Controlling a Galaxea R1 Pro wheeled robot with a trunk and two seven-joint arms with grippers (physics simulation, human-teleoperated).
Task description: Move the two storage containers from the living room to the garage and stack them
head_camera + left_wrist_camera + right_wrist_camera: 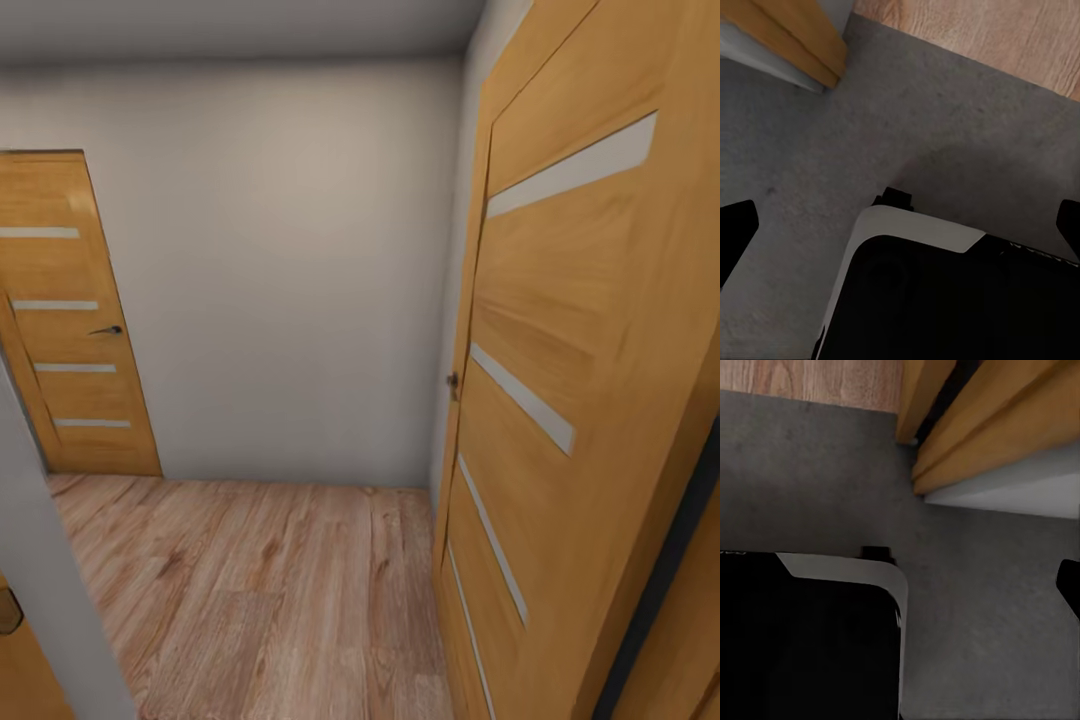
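Facing: wood-plank hallway floor (270, 590), pale wall (290, 270)
Doors: open door (570, 400) at right, closed door (70, 320) far left
Wrist views: grey concrete floor (945, 120), robot base (945, 300) below
Left gripper (900, 225): fingers spread wide, empty
Right gripper: finger (1069, 585) at frame edge, state unclear

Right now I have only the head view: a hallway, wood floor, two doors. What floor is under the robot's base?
Observer: Grey concrete lies around the base; wood planks border it.
Operator: Does the left gripper hold anything?
Observer: No. The left gripper is open, with nothing between its fingers.
Operator: And the right?
Observer: I see one finger over concrete; open or shut, I cannot tell.
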